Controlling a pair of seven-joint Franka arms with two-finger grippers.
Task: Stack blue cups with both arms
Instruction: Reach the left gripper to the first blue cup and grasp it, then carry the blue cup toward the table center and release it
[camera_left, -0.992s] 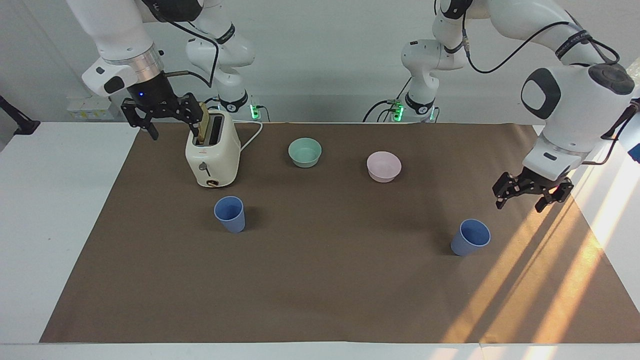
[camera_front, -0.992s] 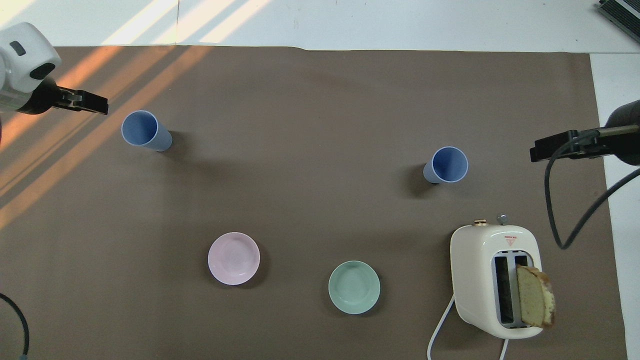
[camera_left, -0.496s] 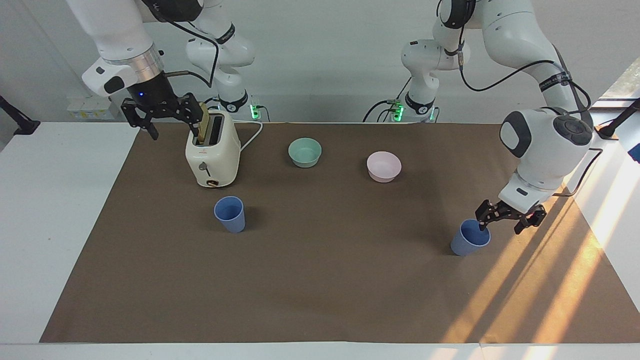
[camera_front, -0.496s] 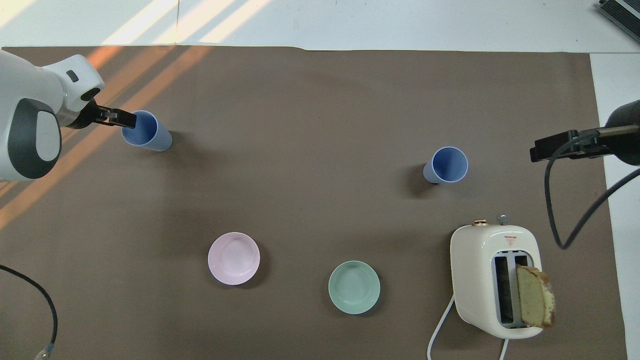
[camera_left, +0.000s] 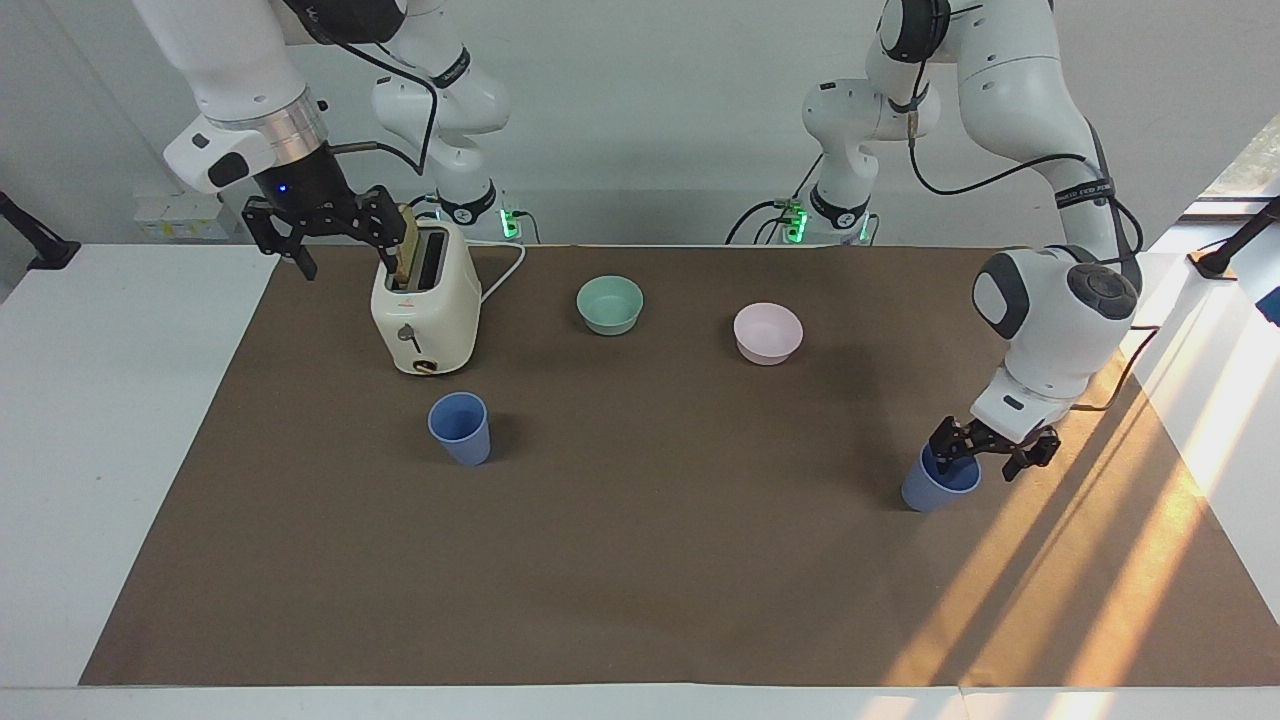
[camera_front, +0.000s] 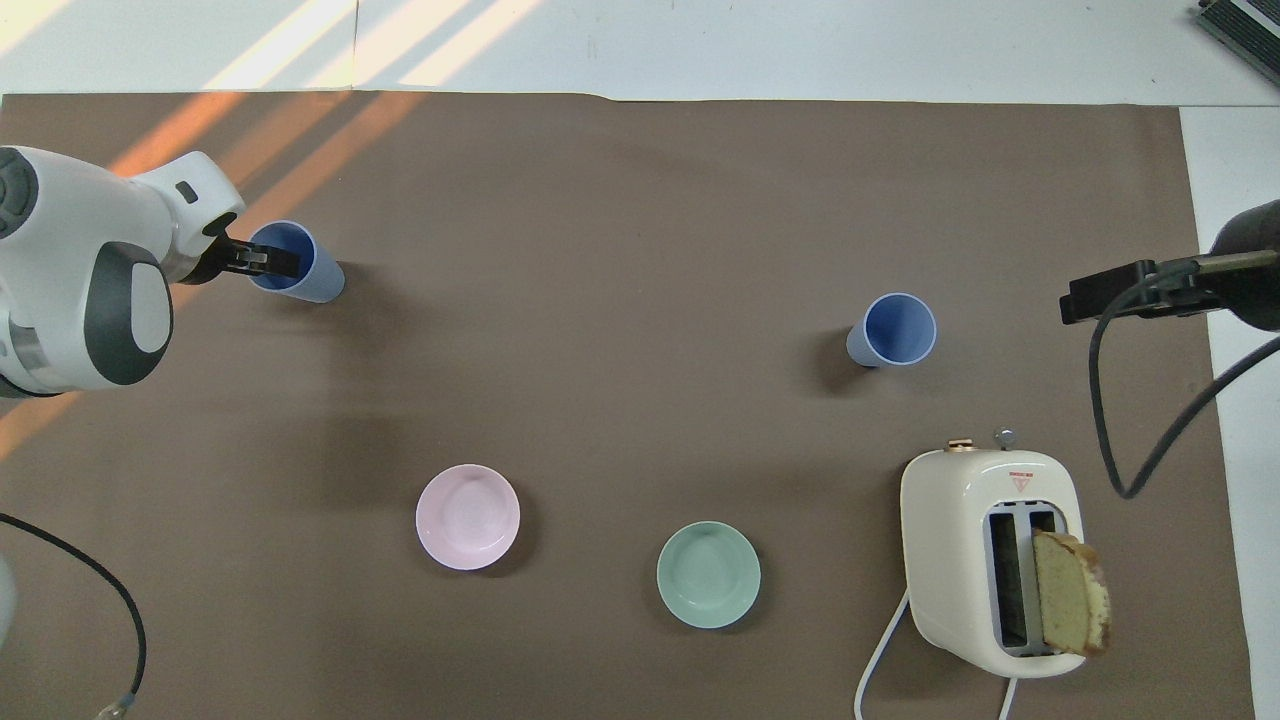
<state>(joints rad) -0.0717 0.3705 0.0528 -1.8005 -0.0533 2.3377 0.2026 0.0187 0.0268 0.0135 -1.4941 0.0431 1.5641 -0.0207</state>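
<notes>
- At the left arm's end of the brown mat (camera_left: 640, 560), the left gripper (camera_left: 985, 458) straddles the rim of one periwinkle-blue plastic cup (camera_left: 935, 489), fingers spread — nothing gripped yet.
- The other blue tumbler (camera_left: 461, 428) stands near the cream toaster (camera_left: 424, 310).
- The right gripper (camera_left: 320, 228) waits open beside that toaster.
- Risk: an off-centre pinch could tip the light cup.

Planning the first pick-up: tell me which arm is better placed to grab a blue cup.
Left. The left gripper is already at the rim of the blue cup at its end of the table; the right gripper waits raised beside the toaster.
</notes>
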